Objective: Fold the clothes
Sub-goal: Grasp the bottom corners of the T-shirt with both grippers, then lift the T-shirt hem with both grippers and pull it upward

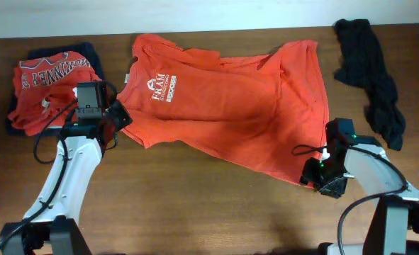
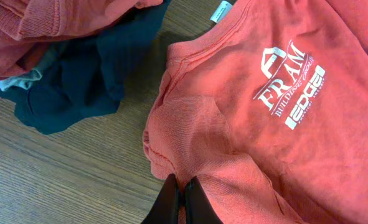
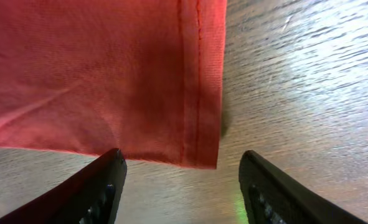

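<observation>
Orange T-shirt (image 1: 230,106), flat across surface (image 1: 195,205) centre. Left gripper (image 2: 184,184) pinches its sleeve (image 2: 190,130); right gripper (image 3: 182,160) spread at its hem (image 3: 199,93). Folded pile (image 1: 49,88), far-left corner.

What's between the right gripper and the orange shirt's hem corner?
Nothing visible. The right gripper is open, and the orange shirt hem corner lies right at the gap between its fingertips, with only bare table around it.
</observation>
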